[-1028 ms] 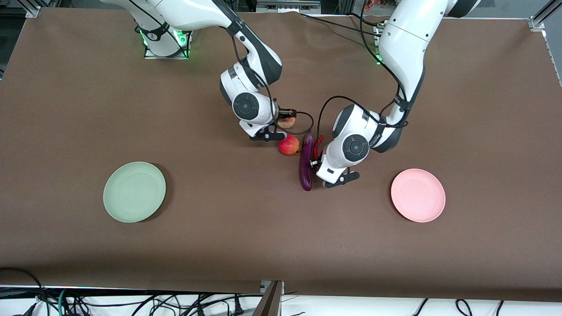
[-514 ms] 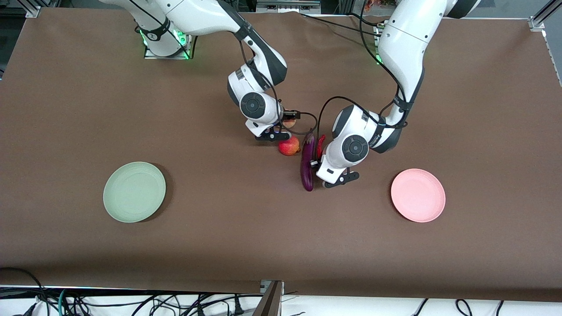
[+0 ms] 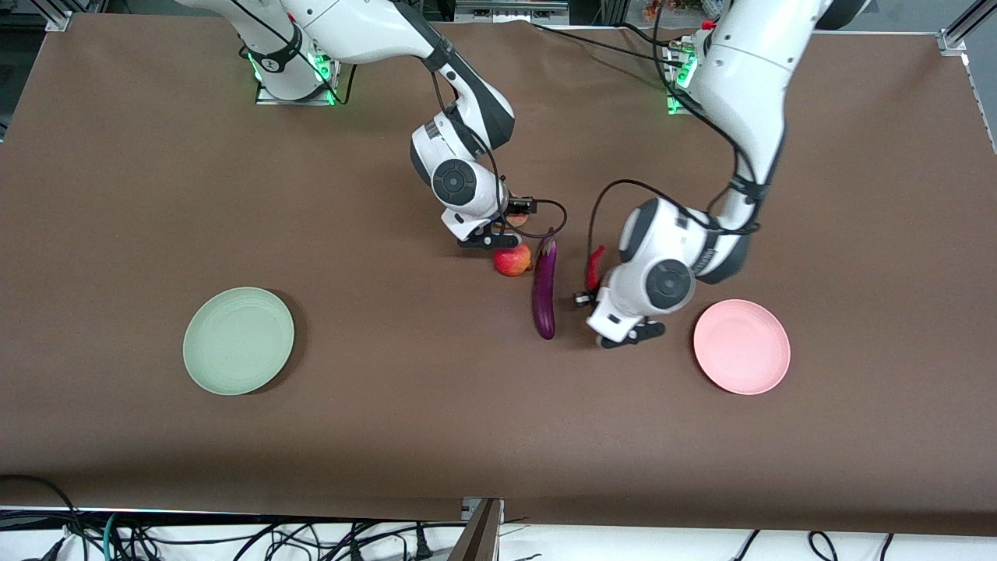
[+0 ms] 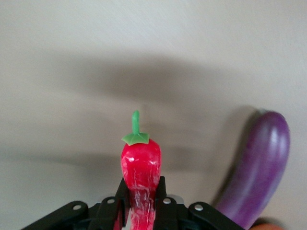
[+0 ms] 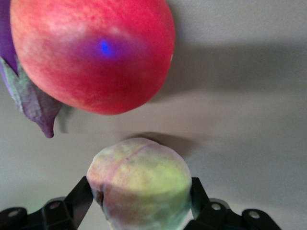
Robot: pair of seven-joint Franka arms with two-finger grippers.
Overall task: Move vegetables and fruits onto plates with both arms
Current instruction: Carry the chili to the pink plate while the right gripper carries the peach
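the left gripper (image 4: pixel 141 211) is clamped on the red chili pepper (image 4: pixel 140 168), which sticks out from between its fingers with the green stem pointing away from the wrist, lifted off the brown table (image 3: pixel 117 195) over the bare stretch between the eggplant (image 3: pixel 544 290) and the pink plate (image 3: pixel 741 347). the eggplant lies long and glossy on the table near the middle, its leafy cap end pointing toward the robots' bases, just beside the red apple-like fruit (image 3: pixel 512 261). the right gripper (image 5: pixel 139 201) is down at the peach (image 5: pixel 139 184), one dark finger at each side of it and pressed against its skin, so it looks closed on the peach, which sits on the table farther from the front camera than the red fruit and mostly hidden under the right wrist in the front view. the red fruit looms large just past the peach in the right wrist view, with the eggplant's cap at its side. the green plate (image 3: pixel 238 340) sits well apart toward the right arm's end of the table, and the pink plate sits toward the left arm's end, both with nothing on them.
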